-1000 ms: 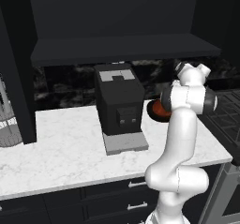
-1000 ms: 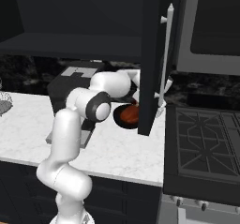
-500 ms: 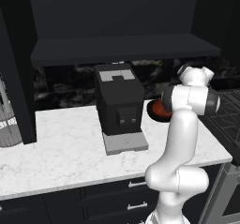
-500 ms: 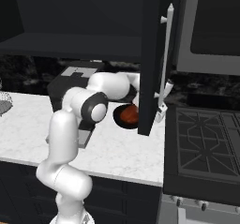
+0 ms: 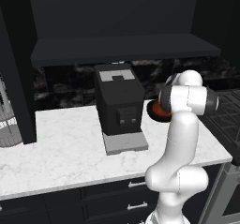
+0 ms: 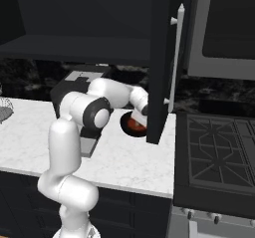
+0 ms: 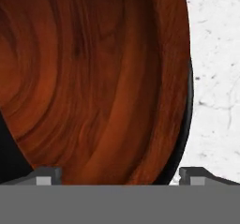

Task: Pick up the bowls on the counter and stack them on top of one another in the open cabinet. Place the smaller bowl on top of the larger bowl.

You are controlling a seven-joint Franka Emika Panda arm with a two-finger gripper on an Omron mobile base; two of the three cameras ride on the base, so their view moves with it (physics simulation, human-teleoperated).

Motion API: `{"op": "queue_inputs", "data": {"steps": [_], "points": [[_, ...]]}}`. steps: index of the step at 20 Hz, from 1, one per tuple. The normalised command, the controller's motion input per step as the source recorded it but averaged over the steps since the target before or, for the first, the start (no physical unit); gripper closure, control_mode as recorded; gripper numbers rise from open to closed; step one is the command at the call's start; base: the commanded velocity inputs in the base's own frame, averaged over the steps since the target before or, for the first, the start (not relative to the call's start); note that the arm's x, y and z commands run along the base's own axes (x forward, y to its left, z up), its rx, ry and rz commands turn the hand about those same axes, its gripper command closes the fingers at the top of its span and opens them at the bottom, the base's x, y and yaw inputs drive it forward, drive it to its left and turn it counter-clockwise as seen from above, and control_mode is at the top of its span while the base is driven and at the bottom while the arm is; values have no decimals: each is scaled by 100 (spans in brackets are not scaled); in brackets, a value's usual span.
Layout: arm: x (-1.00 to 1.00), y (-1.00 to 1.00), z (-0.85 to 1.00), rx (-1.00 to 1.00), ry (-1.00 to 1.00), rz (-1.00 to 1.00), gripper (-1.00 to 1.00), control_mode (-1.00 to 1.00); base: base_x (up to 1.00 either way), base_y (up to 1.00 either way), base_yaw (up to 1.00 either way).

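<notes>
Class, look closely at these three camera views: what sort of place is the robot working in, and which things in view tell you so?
A kitchen, rendered in simulation. Clues: a white marbled stone counter over dark drawers, a boxy black coffee machine standing on it, and a black stove with burner grates beside the counter.

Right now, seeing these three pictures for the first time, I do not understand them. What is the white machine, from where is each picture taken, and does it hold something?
The white machine is a robot arm that ends in a two-finger gripper. Two pictures come from cameras behind the arm, one to its left and one to its right. The third comes from a camera on the hand and looks along the gripper. On the white counter stand a black coffee machine and a shallow reddish-orange bowl. The hand camera is very close to this bowl. The finger tips stand wide apart, so the gripper is open and holds nothing. Above the counter is the dark cabinet.
</notes>
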Motion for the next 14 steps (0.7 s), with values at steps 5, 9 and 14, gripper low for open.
{"op": "queue_inputs", "data": {"steps": [5,9,14], "points": [[1,-3,-8,0,3,3,-100,-100,0,0,0],[14,0,0,0,0,0,-100,-100,0,0,0],[24,0,0,0,0,0,100,-100,0,0,0]]}}
